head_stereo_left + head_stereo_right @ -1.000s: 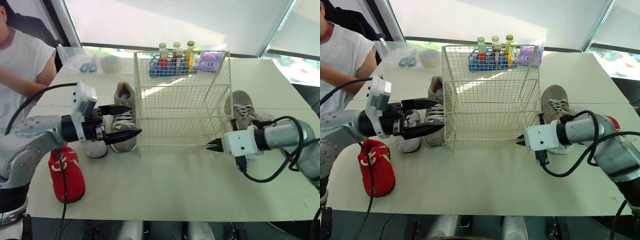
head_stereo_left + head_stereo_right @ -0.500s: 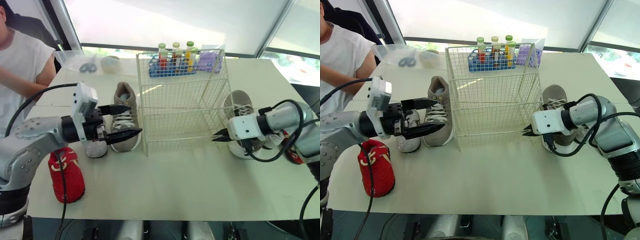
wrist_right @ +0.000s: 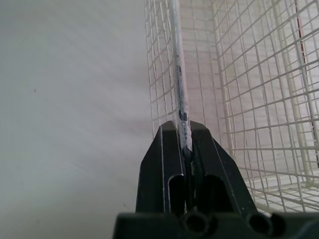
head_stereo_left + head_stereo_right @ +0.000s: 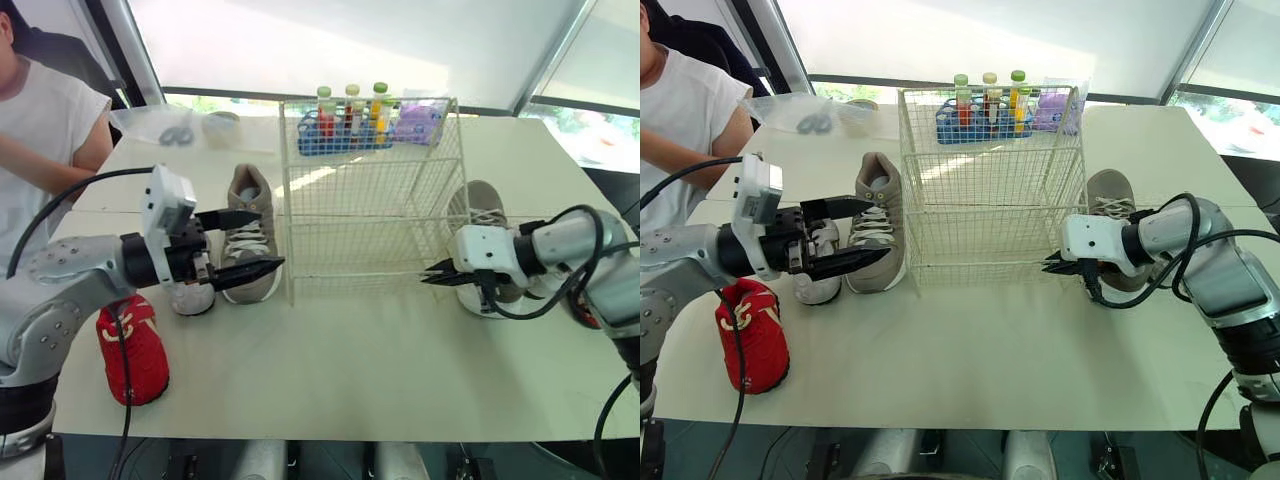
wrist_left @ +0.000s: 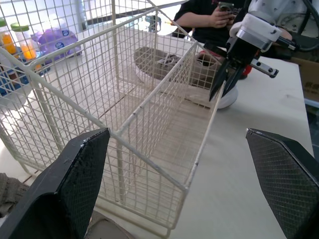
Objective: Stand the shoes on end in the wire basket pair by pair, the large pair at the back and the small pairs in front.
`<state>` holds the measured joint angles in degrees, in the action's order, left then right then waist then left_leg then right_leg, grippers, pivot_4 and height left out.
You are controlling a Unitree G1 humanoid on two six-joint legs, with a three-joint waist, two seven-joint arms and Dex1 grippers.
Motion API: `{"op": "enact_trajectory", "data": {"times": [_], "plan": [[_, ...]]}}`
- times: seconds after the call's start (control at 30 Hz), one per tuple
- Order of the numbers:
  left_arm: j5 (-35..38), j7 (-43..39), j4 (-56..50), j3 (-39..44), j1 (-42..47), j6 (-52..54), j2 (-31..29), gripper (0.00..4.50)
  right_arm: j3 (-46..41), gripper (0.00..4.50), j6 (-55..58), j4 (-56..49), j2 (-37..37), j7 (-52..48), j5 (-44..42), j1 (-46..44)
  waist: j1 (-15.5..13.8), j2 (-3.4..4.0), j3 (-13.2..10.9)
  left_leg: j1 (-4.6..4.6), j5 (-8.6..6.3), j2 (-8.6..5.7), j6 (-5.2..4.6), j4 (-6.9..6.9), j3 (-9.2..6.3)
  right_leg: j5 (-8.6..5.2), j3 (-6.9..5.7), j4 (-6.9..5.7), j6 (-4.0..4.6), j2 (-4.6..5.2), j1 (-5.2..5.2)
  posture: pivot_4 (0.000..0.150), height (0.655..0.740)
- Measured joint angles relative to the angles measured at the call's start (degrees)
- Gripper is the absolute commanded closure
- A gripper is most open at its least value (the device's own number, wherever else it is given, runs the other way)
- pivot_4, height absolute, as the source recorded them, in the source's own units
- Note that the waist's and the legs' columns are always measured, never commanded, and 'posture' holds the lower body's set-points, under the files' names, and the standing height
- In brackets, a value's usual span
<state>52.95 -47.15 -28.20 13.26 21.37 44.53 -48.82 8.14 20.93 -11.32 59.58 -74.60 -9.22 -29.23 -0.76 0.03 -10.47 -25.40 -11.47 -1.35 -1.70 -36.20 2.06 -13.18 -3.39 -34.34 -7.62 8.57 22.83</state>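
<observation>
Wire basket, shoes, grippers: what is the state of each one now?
white wire basket: empty, held at its front right corner.
left gripper: open, empty.
right gripper: shut on the basket's wire.
grey lace-up shoe left of the basket: lying on its sole.
grey lace-up shoe right of the basket: lying on its sole.
small red shoe: lying on its sole.
small white shoe: outside the basket, partly hidden.

The left pincer (image 5: 174,133) stood wide open before the wire basket (image 5: 124,114); the right pincer (image 5: 223,83) pinched its corner wire, beside a grey shoe (image 5: 158,59).
</observation>
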Motion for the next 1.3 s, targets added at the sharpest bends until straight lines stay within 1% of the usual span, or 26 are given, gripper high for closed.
{"op": "enact_trajectory", "data": {"times": [0.23, 0.53, 0.63, 0.83, 0.87, 1.0, 1.1, 1.17, 1.23, 1.3], "plan": [[-0.03, 0.05, 0.05, -0.31, 0.68, -0.14, 0.05, 0.00, -0.45, 4.45, 2.45, -4.37, -0.43, 1.93, -0.22, 1.76, 0.11, 0.00, 0.00, 0.00, 0.00, 0.00, 0.00, -0.01, 0.02, 0.00, 0.00, 0.00, 0.00, 0.00, 0.05, 0.150, 0.7400], [0.02, 1.13, 0.04, -0.82, 1.61, -0.11, 0.36, 0.00, 0.71, 4.45, 1.27, -2.87, -1.85, 1.55, 0.15, -0.06, 0.48, 0.00, 0.00, 0.00, 0.02, 0.06, 0.02, -0.01, 0.06, 0.00, 0.01, -0.05, 0.00, -0.05, -0.06, 0.150, 0.7400], [0.09, 1.47, 0.00, -0.82, 1.61, -0.06, 0.48, 0.00, 0.77, 3.47, 1.15, -2.24, -2.26, 1.15, -0.06, -0.70, 0.46, 0.00, 0.00, 0.00, 0.02, 0.06, 0.02, -0.01, 0.06, 0.00, 0.01, -0.06, 0.00, -0.05, -0.06, 0.150, 0.7400], [0.61, 1.86, -0.03, -0.81, 1.61, 0.01, 0.65, 0.00, -1.33, 0.39, 2.84, -4.04, -2.05, 0.96, -3.10, -1.00, 0.08, 0.01, -0.01, -0.02, 0.02, 0.06, 0.02, 0.00, 0.07, 0.00, 0.01, -0.04, 0.00, -0.04, -0.05, 0.150, 0.7400], [0.80, 1.86, -0.02, -0.81, 1.62, 0.03, 0.65, 0.00, -2.20, 0.05, 3.08, -4.52, -1.90, 0.96, -3.64, -1.03, 0.06, 0.01, -0.01, -0.03, 0.02, 0.06, 0.02, -0.01, 0.07, 0.00, 0.01, -0.04, 0.00, -0.04, -0.05, 0.150, 0.7400], [1.87, 1.66, 0.09, -0.77, 1.72, 0.10, 0.67, 0.00, -8.94, 0.05, 8.21, -7.84, -1.25, 1.12, -10.85, -2.46, 0.00, 0.01, -0.02, -0.05, 0.01, 0.06, 0.02, -0.01, 0.07, 0.00, 0.01, -0.03, 0.00, -0.02, -0.05, 0.150, 0.7400], [2.31, 1.03, 0.71, -0.78, 2.34, 0.08, 0.66, 0.00, -19.24, 0.05, 15.96, -8.90, 0.01, 3.81, -18.95, -5.54, -0.12, 0.01, -0.02, -0.06, 0.01, 0.06, 0.02, 0.00, 0.06, 0.00, 0.01, -0.03, 0.00, -0.01, -0.04, 0.150, 0.7400], [2.47, 0.93, 1.33, -0.65, 2.60, 0.02, 0.68, 0.00, -26.54, 0.05, 20.64, -8.24, 2.04, 6.33, -22.35, -6.31, -0.21, -0.02, -0.01, -0.05, -0.01, 0.06, 0.01, 0.00, 0.03, 0.00, -0.01, 0.05, 0.01, -0.02, 0.14, 0.150, 0.7400], [2.55, 0.73, 1.79, -0.70, 3.15, -0.04, 0.84, 0.00, -32.86, 0.05, 23.45, -6.78, 3.44, 8.16, -23.53, -3.57, -0.26, -0.10, 0.03, -0.06, -0.03, 0.06, -0.03, 0.01, 0.05, 0.00, -0.01, 0.11, 0.01, 0.00, 0.11, 0.150, 0.7400], [2.43, 0.24, 2.51, -0.93, 3.66, -0.32, 1.29, 0.00, -37.29, 0.05, 24.67, -3.81, 4.46, 10.24, -22.30, 2.16, -0.22, -0.11, 0.04, -0.06, -0.05, 0.04, -0.07, -0.01, 0.12, 0.00, 0.00, 0.13, 0.02, 0.03, 0.01, 0.150, 0.7400]]}}
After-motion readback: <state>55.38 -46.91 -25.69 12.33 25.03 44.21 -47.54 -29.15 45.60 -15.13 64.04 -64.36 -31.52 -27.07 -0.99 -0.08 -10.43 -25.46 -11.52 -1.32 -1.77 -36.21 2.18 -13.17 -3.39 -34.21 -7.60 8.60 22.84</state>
